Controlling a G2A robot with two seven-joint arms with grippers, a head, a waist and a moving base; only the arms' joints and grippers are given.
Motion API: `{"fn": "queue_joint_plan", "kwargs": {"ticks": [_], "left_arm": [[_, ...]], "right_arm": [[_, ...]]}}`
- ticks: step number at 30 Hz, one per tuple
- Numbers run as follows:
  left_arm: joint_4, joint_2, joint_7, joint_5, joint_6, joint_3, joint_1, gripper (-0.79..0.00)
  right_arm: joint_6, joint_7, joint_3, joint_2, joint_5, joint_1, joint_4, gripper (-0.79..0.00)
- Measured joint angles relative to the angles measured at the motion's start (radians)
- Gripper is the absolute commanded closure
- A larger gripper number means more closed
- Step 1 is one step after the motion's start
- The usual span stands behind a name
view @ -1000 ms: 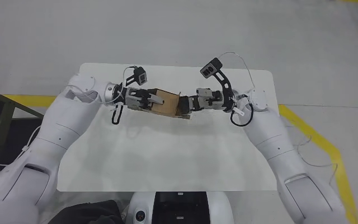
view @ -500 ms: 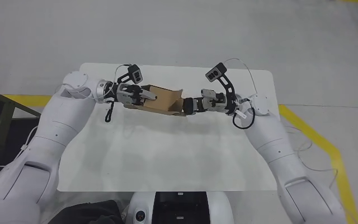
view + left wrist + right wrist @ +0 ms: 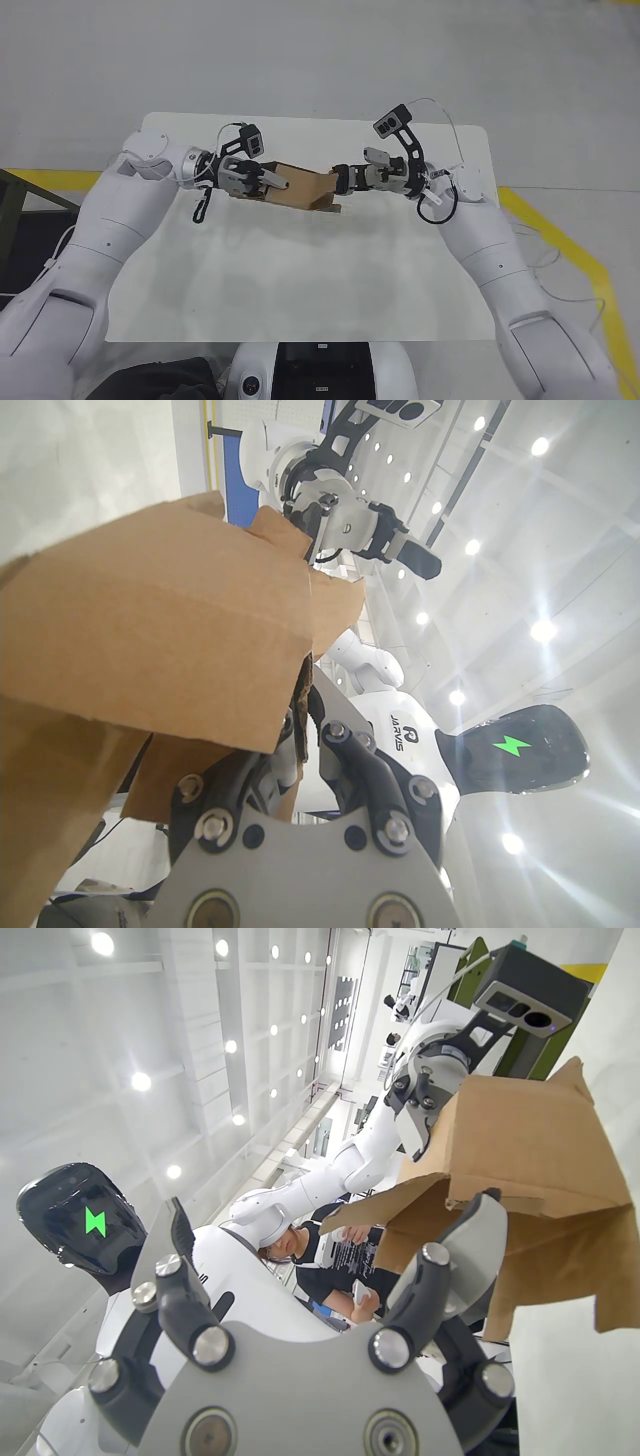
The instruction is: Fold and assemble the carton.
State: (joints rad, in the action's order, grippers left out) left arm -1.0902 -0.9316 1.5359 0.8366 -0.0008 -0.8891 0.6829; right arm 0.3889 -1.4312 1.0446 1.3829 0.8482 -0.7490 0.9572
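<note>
A brown cardboard carton hangs in the air above the white table, between my two grippers. My left gripper is shut on a flap at its left end; in the left wrist view the fingers pinch the cardboard. My right gripper is at the carton's right end and is open. In the right wrist view its fingers stand wide apart, one fingertip against a loose flap of the carton. The carton's flaps hang unfolded.
The table's front half lies bare below the arms. A yellow floor line runs past the table's right side. A dark green frame stands at the far left.
The carton has tipped flatter and shifted slightly between the arms. The right gripper drew a little to the right. The left gripper kept its hold.
</note>
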Motion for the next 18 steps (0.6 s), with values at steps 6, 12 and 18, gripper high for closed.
{"fn": "queue_joint_plan", "kwargs": {"ticks": [6,12,18], "left_arm": [[-0.012,0.004,0.0,0.019,0.014,0.006,0.003,0.0],[-0.036,0.013,0.0,0.037,0.017,0.021,0.004,0.0],[-0.051,0.023,0.0,0.046,0.03,0.047,-0.004,0.0]], "right_arm": [[0.006,0.006,0.013,-0.002,-0.008,-0.003,0.007,-0.785],[0.009,0.009,-0.003,0.006,-0.008,0.001,-0.003,-0.785],[0.012,0.012,-0.004,0.011,0.005,0.006,-0.007,-0.785]]}}
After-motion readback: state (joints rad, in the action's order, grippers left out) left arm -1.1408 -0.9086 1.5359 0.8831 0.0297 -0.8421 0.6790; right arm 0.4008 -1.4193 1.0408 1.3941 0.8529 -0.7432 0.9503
